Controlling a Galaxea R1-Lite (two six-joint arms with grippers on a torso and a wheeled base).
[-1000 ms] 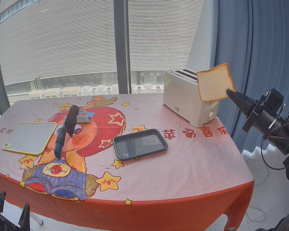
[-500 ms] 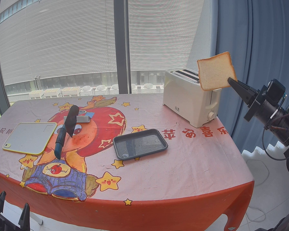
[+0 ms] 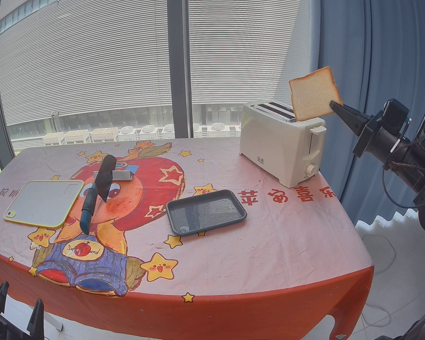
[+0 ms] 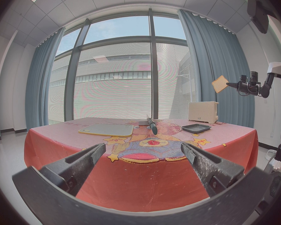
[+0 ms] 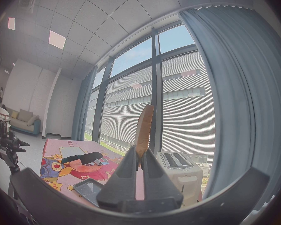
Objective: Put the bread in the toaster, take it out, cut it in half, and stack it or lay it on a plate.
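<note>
The cream boxy toaster (image 3: pixel 278 142) looks like smooth, faintly glossy plastic. The pale square bread slice (image 3: pixel 314 93) has a matt, porous face. The dark grey rectangular tray (image 3: pixel 206 211) carries a sheen. The red printed tablecloth (image 3: pixel 269 246) is matt fabric.

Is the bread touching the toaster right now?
Apart. The left wrist view shows the bread, held by the right claw, well above the toaster, with curtain visible between them.

right jaws clamped high — left jaws apart.
</note>
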